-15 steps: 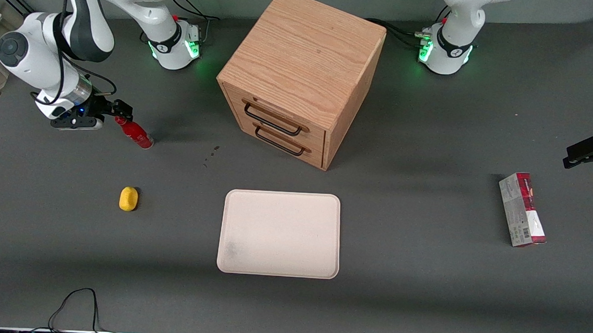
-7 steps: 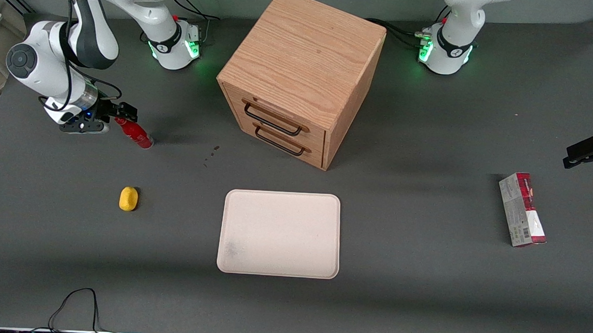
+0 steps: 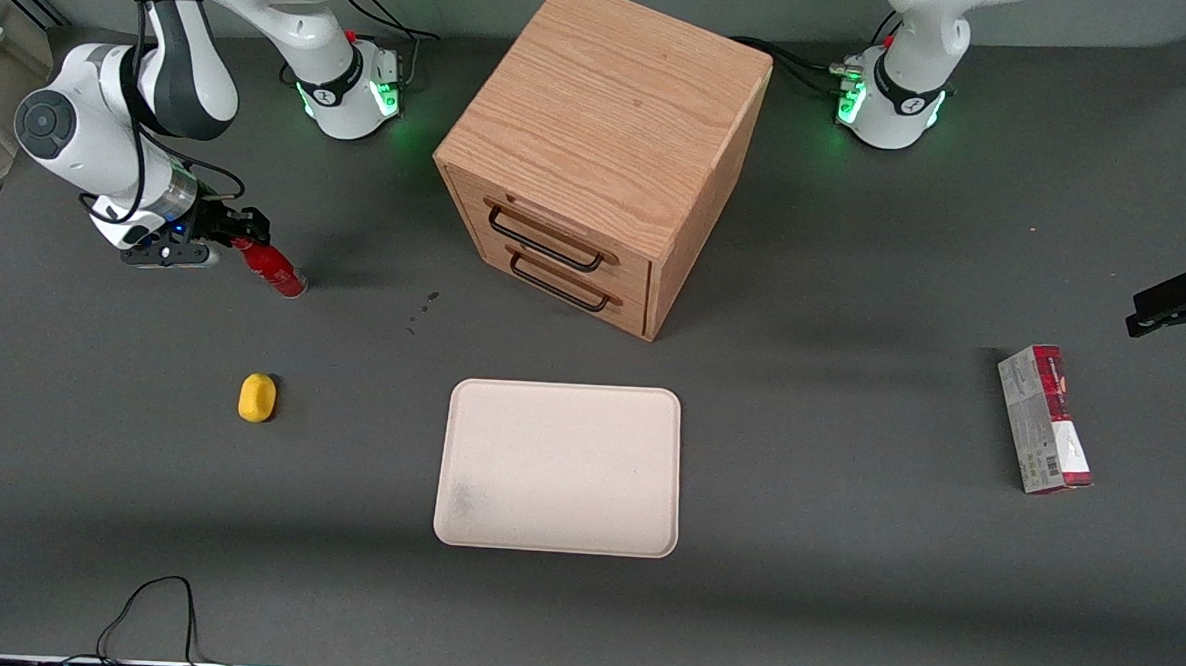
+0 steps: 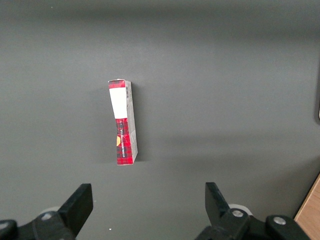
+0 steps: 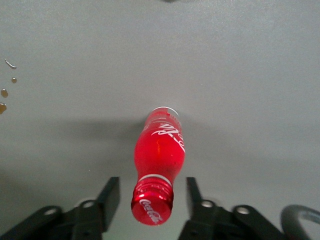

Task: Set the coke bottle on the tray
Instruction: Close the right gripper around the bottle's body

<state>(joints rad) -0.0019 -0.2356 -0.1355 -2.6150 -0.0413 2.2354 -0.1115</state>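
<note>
The coke bottle [image 3: 273, 270] [image 5: 159, 150] is small, glossy red, with white lettering and a red cap. It stands on the grey table toward the working arm's end. My gripper [image 3: 246, 231] [image 5: 152, 196] is open, one finger [image 5: 109, 197] on each side of the capped neck, with a gap between pads and bottle. The cream-pink tray [image 3: 559, 467] lies flat nearer the front camera than the wooden cabinet, with nothing on it.
A wooden two-drawer cabinet [image 3: 601, 153] stands mid-table. A small yellow object [image 3: 257, 396] lies nearer the front camera than the bottle. A red-and-grey carton [image 3: 1044, 418] [image 4: 123, 122] lies toward the parked arm's end. Small brown stains [image 3: 422, 311] mark the table between bottle and cabinet.
My gripper has come down and closer to the bottle over the last second, settling around its neck. The bottle has not moved.
</note>
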